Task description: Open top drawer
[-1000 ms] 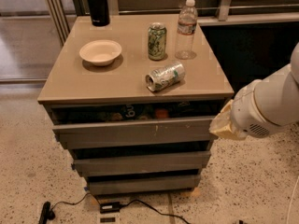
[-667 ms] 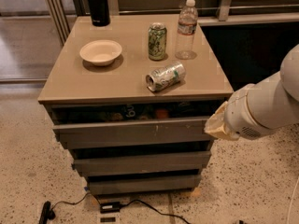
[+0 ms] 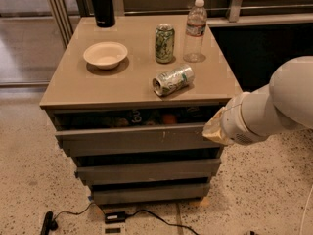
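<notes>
Pulling seems the step: the gripper (image 3: 213, 129) (its width cannot be told) is at the top drawer (image 3: 132, 140), right end; next, draw it outward.

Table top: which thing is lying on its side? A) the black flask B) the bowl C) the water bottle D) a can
D: one can lies on its side near the front edge of the table; the tool is lower, at the right end of the top drawer.
</notes>
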Controlling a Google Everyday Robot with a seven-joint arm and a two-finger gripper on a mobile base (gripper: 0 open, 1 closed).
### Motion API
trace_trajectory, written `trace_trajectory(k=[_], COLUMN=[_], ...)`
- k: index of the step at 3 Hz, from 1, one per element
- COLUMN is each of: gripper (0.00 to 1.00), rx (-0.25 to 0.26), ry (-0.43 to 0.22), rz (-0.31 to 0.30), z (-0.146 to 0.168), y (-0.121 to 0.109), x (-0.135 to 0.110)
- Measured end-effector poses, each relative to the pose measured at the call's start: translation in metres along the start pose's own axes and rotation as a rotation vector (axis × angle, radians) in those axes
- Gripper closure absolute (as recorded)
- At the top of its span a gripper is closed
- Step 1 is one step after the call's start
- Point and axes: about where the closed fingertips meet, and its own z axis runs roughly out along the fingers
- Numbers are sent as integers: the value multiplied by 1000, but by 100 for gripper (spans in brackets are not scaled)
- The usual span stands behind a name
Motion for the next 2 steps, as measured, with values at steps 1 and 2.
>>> trace_trajectory(k=[1,2], gripper=[100,100], rx=[30,127], ry=[-9,-33], rz=[0,-31], z=[18,69], y=[-2,-5], x=[-2,-5])
